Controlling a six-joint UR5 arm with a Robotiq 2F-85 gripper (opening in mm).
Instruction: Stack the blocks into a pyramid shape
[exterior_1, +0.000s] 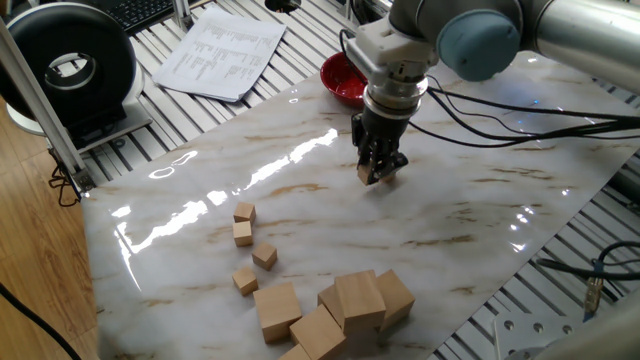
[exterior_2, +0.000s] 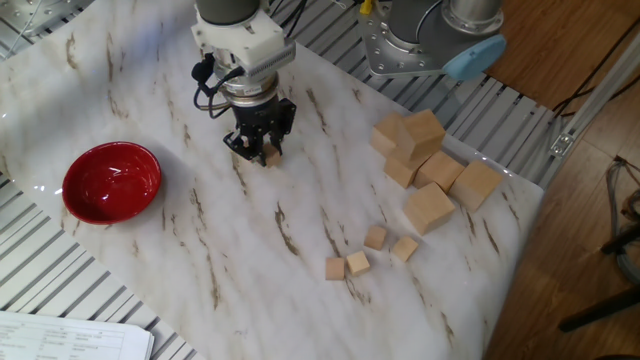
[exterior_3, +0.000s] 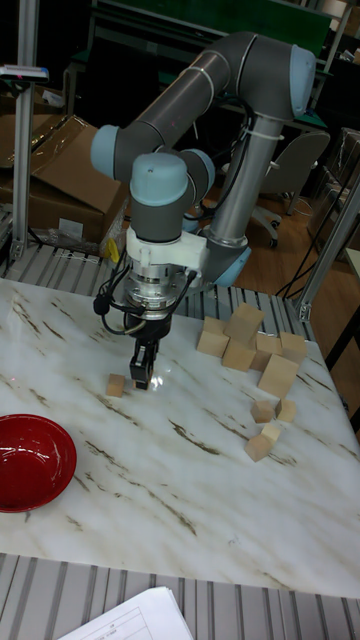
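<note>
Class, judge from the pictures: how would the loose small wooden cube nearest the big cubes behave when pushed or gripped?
The small cube looks like rigid wood, so it probably won't flex in a grip. Its flat faces suggest it would slide rather than roll. The marble tabletop looks glossy, so a push may make it skid or twist.

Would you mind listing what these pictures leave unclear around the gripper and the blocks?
- One fixed view: the gripper covers most of a small block, so the grip is unclear.
- Tall fixed view: the fingers hide anything behind them, next to the loose block.
- One fixed view: the bottom edge cuts off the front of the big cubes.
</note>
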